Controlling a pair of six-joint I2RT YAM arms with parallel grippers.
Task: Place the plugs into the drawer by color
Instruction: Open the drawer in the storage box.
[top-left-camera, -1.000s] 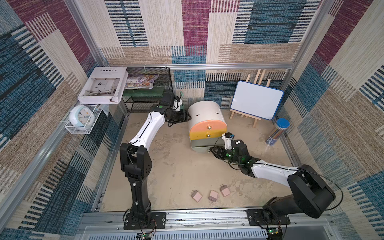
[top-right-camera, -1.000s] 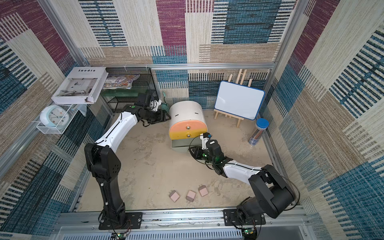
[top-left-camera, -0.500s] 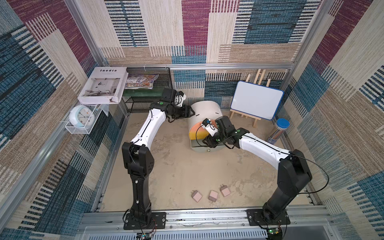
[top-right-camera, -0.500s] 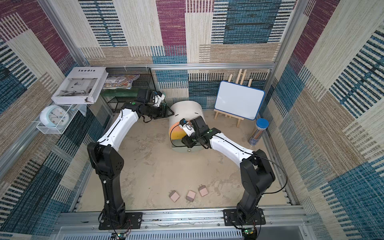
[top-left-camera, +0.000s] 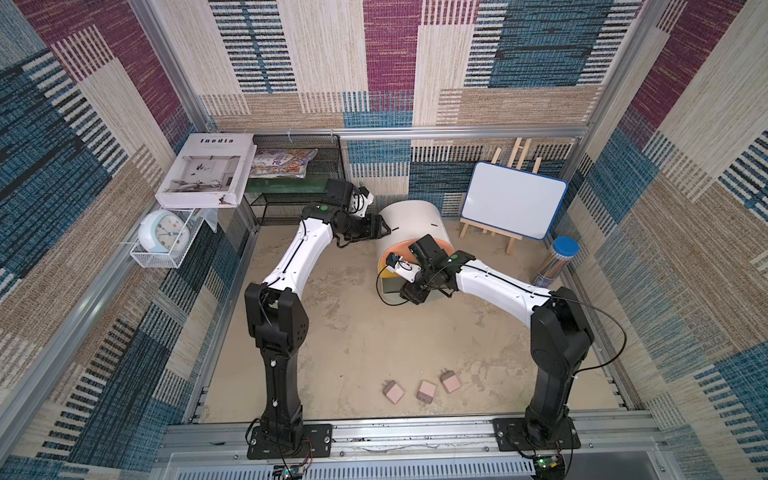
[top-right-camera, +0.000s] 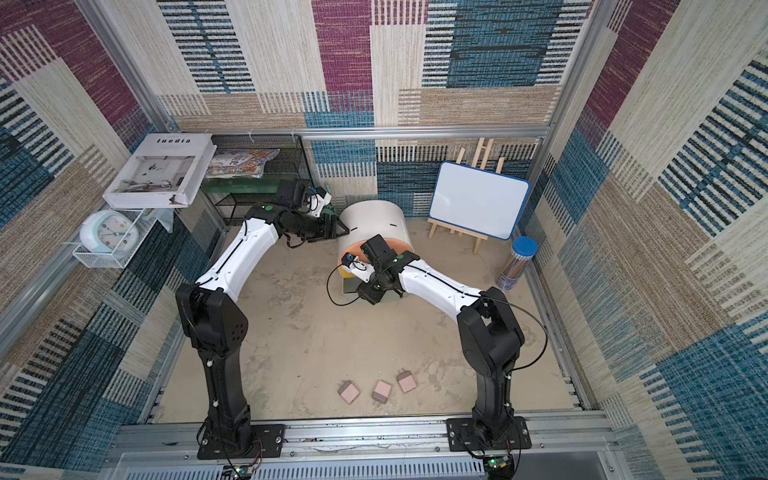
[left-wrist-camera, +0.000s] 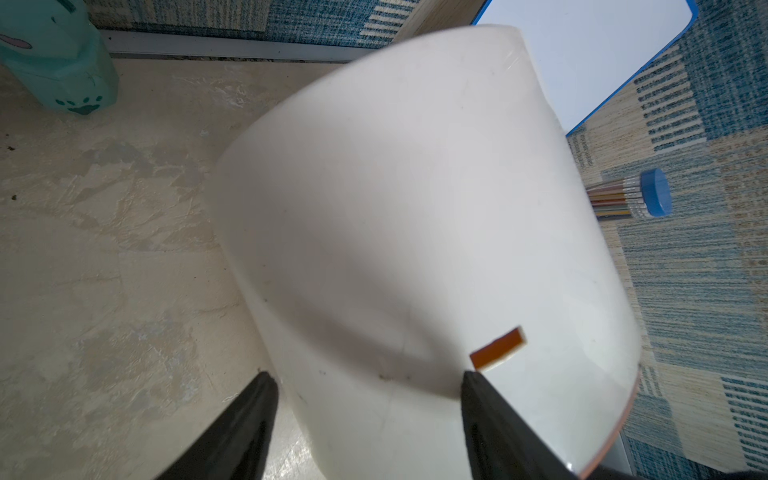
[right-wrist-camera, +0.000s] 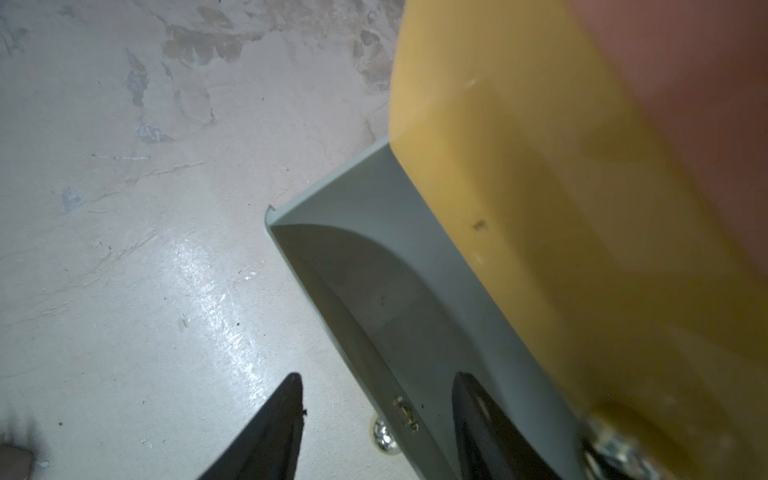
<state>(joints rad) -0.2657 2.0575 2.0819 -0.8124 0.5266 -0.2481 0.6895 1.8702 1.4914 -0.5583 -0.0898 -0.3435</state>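
The drawer cabinet (top-left-camera: 411, 220) is a white barrel with peach, yellow (right-wrist-camera: 540, 208) and grey fronts. Its grey bottom drawer (right-wrist-camera: 374, 291) is pulled out. My right gripper (right-wrist-camera: 377, 374) is open and straddles that drawer's front wall by the metal knob (right-wrist-camera: 384, 434), one finger inside and one outside. In both top views it hangs over the drawer (top-left-camera: 409, 293) (top-right-camera: 368, 293). My left gripper (left-wrist-camera: 366, 374) (top-left-camera: 380, 228) is open around the cabinet's white side wall (left-wrist-camera: 415, 208). Three pink plugs (top-left-camera: 392, 392) (top-left-camera: 426, 390) (top-left-camera: 450, 382) lie on the floor near the front rail.
A whiteboard on an easel (top-left-camera: 513, 205) and a blue-lidded pencil tube (top-left-camera: 557, 259) stand right of the cabinet. A black wire-mesh shelf (top-left-camera: 291, 195), a book (top-left-camera: 205, 170) and a clock (top-left-camera: 164, 232) are at the back left. A teal container (left-wrist-camera: 54, 54) stands left of the cabinet, toward the back.
My right arm swung from the cabinet's right front over to the grey drawer, and its jaws spread wider. My left gripper shifted up against the cabinet's side and opened a little.
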